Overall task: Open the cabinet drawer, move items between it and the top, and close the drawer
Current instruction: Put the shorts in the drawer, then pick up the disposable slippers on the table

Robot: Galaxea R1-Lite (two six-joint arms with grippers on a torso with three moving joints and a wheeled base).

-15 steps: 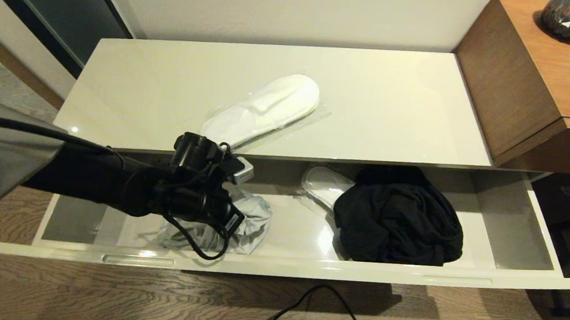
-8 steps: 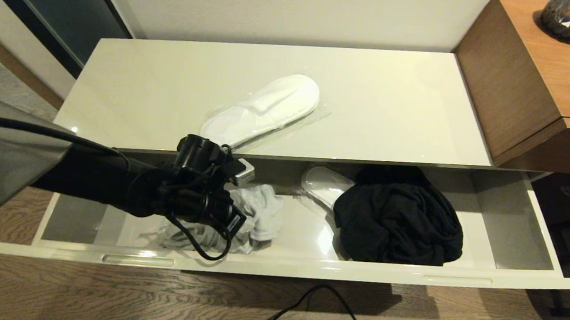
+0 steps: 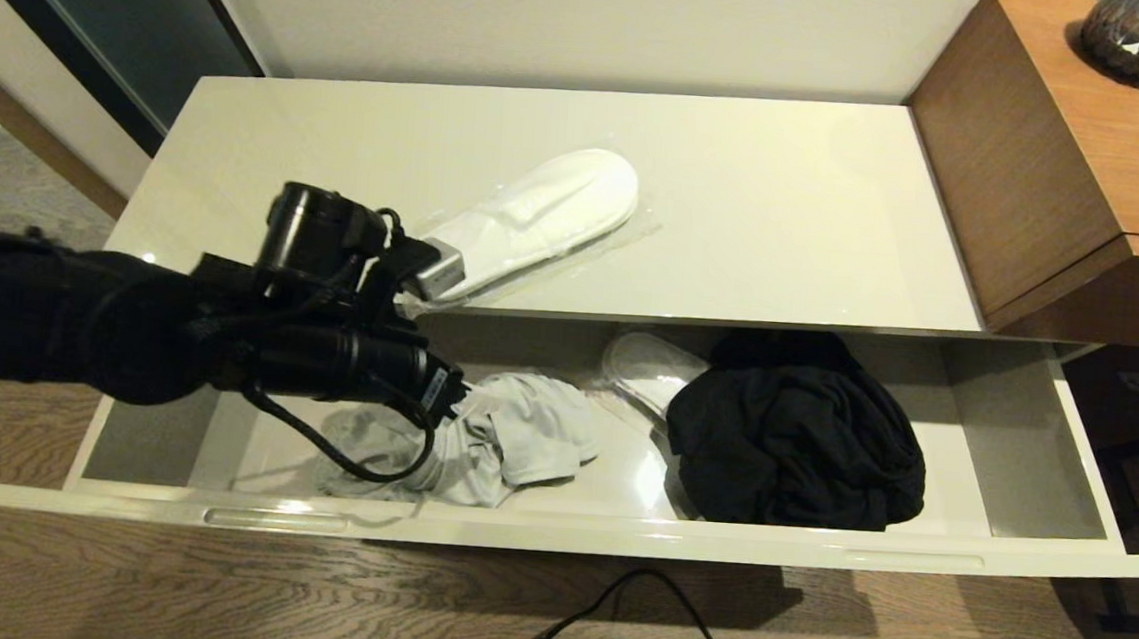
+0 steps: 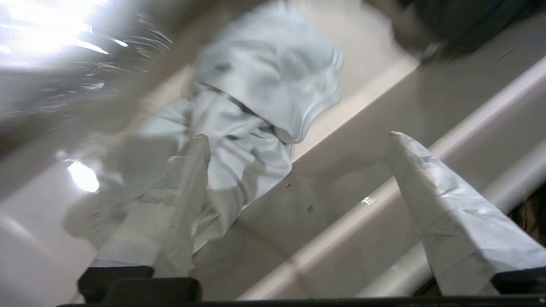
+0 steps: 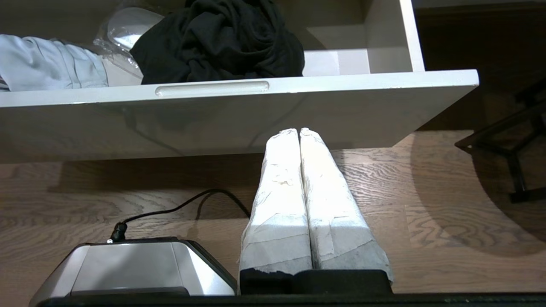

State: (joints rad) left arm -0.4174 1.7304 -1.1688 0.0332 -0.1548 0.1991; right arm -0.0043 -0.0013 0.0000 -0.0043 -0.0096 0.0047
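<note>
Your left gripper (image 4: 298,140) hangs released above the drawer (image 3: 554,534); the grey garment (image 3: 511,436) lies just below, no longer held.

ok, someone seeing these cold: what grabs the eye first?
The long cabinet drawer pulled wide open, with a black garment heaped right of centre and a light grey garment crumpled left of centre. Above the grey one hangs the left gripper, fingers spread and empty. One white slipper lies on the glossy cabinet top; the right gripper sits shut, low before the drawer front.
</note>
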